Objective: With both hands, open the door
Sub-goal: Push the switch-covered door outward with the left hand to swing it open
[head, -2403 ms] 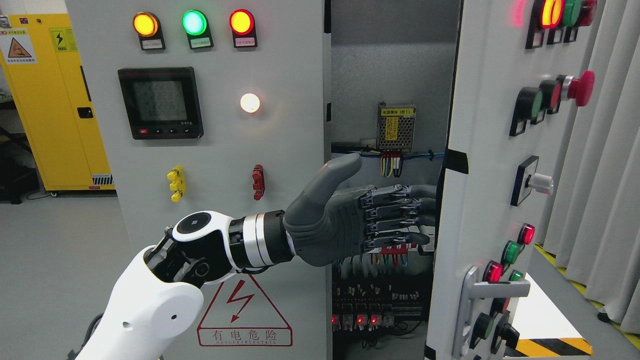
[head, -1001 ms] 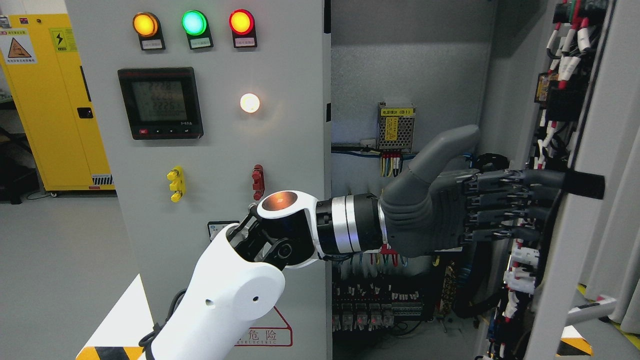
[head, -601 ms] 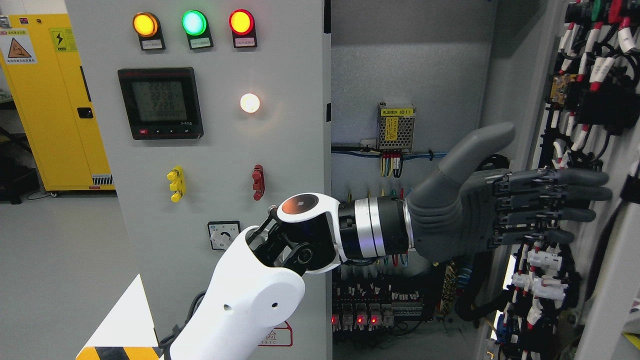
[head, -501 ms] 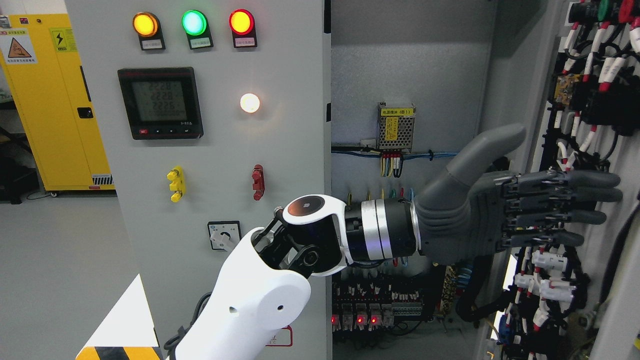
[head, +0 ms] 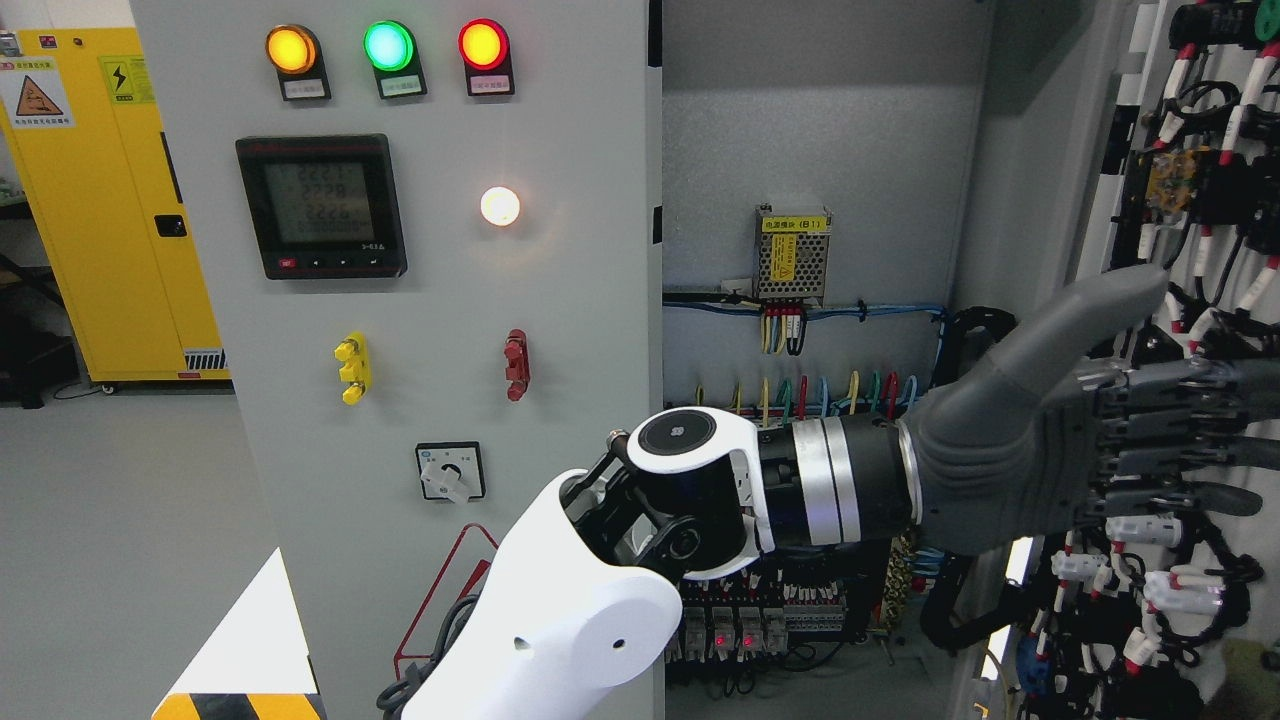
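- Head view: right cabinet door stands swung wide at the far right; I see its wired inner face.
- My left hand reaches across the open cabinet interior, fingers straight and together, thumb raised, holding nothing, in front of that wiring.
- Left door panel is shut, its lamps lit.

"(B1)" on yellow module label

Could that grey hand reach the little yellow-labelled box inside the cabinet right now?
Probably yes. The door is swung wide, so nothing blocks the box on the back wall. The left hand is stretched toward the door's wiring, though, and would have to pull back left.
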Controlling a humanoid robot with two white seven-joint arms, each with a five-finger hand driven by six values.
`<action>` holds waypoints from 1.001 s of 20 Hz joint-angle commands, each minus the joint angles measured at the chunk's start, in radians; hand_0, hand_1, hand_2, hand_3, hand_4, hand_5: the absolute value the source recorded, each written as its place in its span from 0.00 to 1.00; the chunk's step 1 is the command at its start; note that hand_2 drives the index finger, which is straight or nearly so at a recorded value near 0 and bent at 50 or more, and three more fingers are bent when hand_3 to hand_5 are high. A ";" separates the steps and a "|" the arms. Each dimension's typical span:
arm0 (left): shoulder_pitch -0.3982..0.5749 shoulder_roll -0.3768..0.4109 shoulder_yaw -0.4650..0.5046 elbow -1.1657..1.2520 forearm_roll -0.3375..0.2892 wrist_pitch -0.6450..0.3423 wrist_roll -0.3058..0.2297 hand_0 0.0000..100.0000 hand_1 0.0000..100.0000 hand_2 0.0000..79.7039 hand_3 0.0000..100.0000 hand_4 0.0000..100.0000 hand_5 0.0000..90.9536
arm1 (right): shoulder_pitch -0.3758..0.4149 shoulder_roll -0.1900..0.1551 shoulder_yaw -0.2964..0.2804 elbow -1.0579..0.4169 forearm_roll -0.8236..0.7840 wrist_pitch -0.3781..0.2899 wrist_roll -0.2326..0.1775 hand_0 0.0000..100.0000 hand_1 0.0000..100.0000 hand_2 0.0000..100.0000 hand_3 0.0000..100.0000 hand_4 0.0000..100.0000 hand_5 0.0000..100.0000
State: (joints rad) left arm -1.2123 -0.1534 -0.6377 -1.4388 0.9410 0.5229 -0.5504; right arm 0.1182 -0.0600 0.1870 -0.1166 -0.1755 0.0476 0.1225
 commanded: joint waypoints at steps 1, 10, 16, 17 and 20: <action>-0.012 -0.037 -0.076 0.008 -0.010 -0.007 0.061 0.00 0.00 0.00 0.00 0.00 0.00 | 0.000 0.000 0.000 0.000 0.001 0.000 0.000 0.20 0.12 0.00 0.00 0.00 0.00; -0.082 -0.035 -0.132 0.063 0.042 -0.058 0.098 0.00 0.00 0.00 0.00 0.00 0.00 | 0.000 0.000 0.000 0.000 -0.001 0.000 0.000 0.20 0.12 0.00 0.00 0.00 0.00; -0.085 -0.035 -0.132 0.054 0.055 -0.057 0.098 0.00 0.00 0.00 0.00 0.00 0.00 | 0.000 -0.001 0.000 0.000 -0.001 0.000 0.000 0.20 0.12 0.00 0.00 0.00 0.00; -0.085 -0.035 -0.134 0.054 0.058 -0.057 0.098 0.00 0.00 0.00 0.00 0.00 0.00 | 0.000 0.000 0.000 0.000 -0.001 0.000 0.000 0.20 0.12 0.00 0.00 0.00 0.00; -0.087 -0.037 -0.142 0.047 0.059 -0.058 0.098 0.00 0.00 0.00 0.00 0.00 0.00 | 0.000 0.000 0.000 0.000 -0.001 0.000 0.000 0.20 0.12 0.00 0.00 0.00 0.00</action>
State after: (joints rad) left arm -1.2914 -0.1832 -0.7450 -1.3965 0.9889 0.4652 -0.4520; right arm 0.1182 -0.0603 0.1871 -0.1166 -0.1757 0.0476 0.1225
